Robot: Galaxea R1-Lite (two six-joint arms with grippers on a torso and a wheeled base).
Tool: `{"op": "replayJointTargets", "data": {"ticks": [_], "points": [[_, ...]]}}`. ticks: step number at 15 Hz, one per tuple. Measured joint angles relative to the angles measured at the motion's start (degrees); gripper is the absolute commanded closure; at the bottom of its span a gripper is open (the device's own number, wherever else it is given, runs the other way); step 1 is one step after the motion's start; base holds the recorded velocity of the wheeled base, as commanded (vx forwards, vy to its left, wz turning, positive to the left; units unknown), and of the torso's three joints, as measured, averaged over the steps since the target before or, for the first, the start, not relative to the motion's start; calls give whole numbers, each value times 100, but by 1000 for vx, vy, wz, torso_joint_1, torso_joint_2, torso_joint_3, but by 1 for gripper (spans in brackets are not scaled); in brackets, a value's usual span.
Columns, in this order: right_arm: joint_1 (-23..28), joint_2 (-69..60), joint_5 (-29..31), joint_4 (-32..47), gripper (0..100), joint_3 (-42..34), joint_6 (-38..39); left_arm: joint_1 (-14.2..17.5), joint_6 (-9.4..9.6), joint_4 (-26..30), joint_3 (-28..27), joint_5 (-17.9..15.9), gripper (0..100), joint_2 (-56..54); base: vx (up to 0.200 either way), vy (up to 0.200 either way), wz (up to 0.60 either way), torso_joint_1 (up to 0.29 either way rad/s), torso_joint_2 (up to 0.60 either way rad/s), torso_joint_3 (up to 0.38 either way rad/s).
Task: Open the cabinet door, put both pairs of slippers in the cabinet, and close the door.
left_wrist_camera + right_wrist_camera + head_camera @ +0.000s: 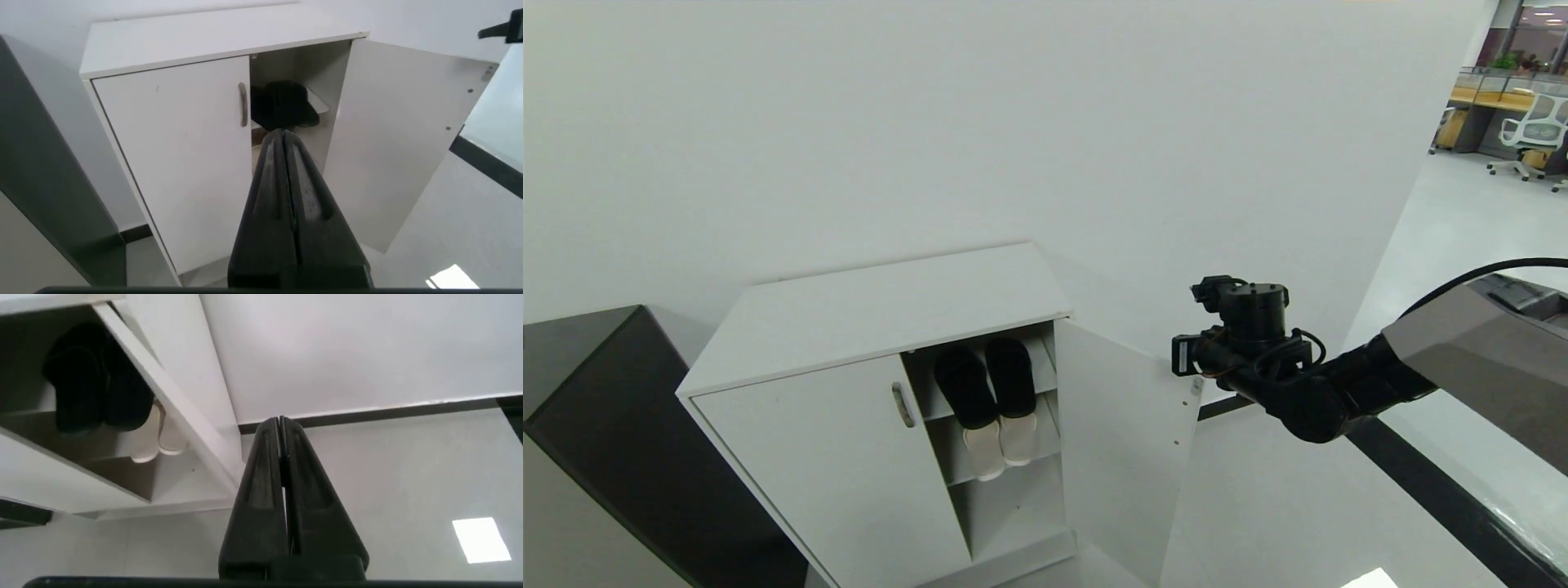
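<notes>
The white cabinet [882, 302] stands against the wall with its right door [1127, 441] swung wide open and its left door [833, 465] closed. Inside, a black pair of slippers [987, 380] lies on the upper shelf, toes overhanging. A white pair [1003, 441] lies on the shelf below. My right gripper [282, 423] is shut and empty, just beyond the open door's outer edge [163, 384], at about the door's top. My left gripper [283, 135] is shut and empty, in front of the cabinet and pointing at the opening with the black slippers [282, 102].
A dark low unit [605, 408] stands close to the cabinet's left side. A black stripe [1421, 482] runs across the pale floor to the right. Open floor lies right of the door; office chairs [1531, 135] stand far behind.
</notes>
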State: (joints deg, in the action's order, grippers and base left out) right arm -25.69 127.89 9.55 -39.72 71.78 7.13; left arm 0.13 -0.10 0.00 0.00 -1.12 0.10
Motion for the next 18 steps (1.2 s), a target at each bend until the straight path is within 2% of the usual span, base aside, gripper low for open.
{"op": "replayJointTargets", "data": {"ticks": [3,7,13,18], "points": [[46,350,2,107,100,297,-2,5,2,0,0,-2,100,0,0,0,0,0,0,0],[-38,411,0,239,100,308,0,-2,2,0,0,-7,100,0,0,0,0,0,0,0],[-881,-195,-145,217,100,-522,61,2,2,0,0,-10,100,0,0,0,0,0,0,0],[-1045,-581,-343,162,100,-907,236,0,0,0,0,-10,100,0,0,0,0,0,0,0]]}}
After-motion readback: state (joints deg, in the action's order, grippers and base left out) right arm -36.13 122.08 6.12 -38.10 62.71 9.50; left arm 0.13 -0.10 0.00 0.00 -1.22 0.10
